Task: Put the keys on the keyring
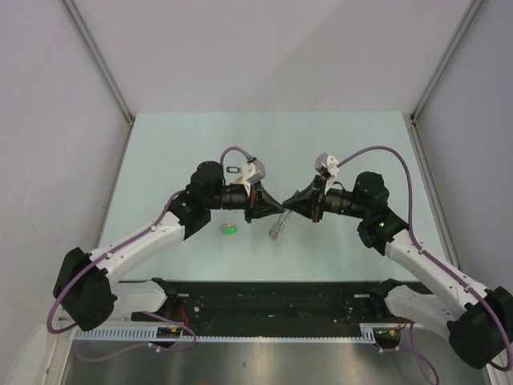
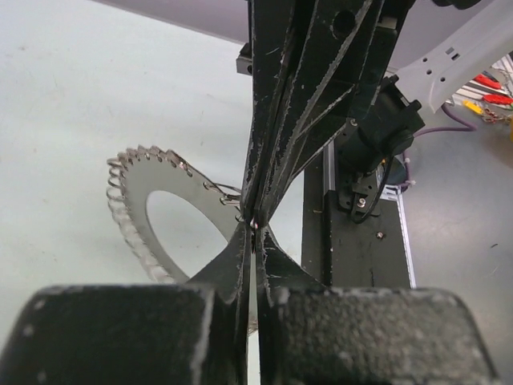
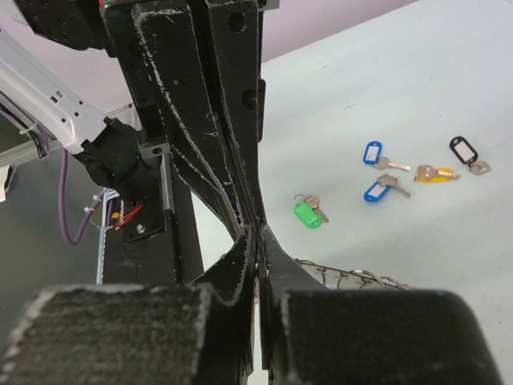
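Note:
The keyring (image 1: pixel 276 224) hangs above the table between both fingertips, a silver toothed ring (image 2: pixel 144 216) with a wide hole. My left gripper (image 2: pixel 255 228) is shut on its rim. My right gripper (image 3: pixel 258 234) is shut on the same spot from the opposite side, and the ring's wire loops (image 3: pixel 353 277) trail off beside it. The two grippers meet tip to tip (image 1: pixel 280 207). The keys lie on the table: a green-tagged one (image 3: pixel 307 212) (image 1: pixel 229 229), two blue-tagged (image 3: pixel 371 152) (image 3: pixel 375 191), a yellow one (image 3: pixel 433 174) and a black-tagged one (image 3: pixel 462 148).
The black base rail (image 1: pixel 264 301) runs along the near edge of the table. White walls with metal corner posts (image 1: pixel 100 56) enclose the back and sides. In the top view the left arm (image 1: pixel 208 192) covers the two blue-tagged keys.

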`<action>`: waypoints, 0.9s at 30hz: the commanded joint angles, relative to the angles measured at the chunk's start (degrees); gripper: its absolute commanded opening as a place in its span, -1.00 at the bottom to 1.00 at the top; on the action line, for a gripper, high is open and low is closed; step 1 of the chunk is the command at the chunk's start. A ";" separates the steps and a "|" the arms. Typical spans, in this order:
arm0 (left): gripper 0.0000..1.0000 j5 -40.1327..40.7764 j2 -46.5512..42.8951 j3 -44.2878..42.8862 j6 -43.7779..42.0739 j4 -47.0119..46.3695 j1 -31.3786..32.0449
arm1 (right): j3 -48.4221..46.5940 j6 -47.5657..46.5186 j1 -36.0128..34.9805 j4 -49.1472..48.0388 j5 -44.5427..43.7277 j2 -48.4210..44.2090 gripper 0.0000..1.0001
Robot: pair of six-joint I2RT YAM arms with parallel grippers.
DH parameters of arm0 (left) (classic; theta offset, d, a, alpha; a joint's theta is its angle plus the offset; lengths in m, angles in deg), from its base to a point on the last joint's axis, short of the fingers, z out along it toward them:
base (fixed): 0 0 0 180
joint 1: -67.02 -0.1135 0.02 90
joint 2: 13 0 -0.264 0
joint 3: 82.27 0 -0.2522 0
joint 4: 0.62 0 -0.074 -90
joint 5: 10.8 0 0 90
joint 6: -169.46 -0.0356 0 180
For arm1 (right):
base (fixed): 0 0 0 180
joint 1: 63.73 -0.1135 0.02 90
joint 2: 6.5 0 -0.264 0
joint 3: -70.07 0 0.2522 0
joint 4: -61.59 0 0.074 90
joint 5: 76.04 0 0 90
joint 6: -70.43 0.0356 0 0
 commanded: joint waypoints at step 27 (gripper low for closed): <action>-1.00 5.00 -9.92 7.28 -0.81 -0.50 0.22 | 2.96 -5.48 -9.36 8.28 -23.75 -0.70 0.09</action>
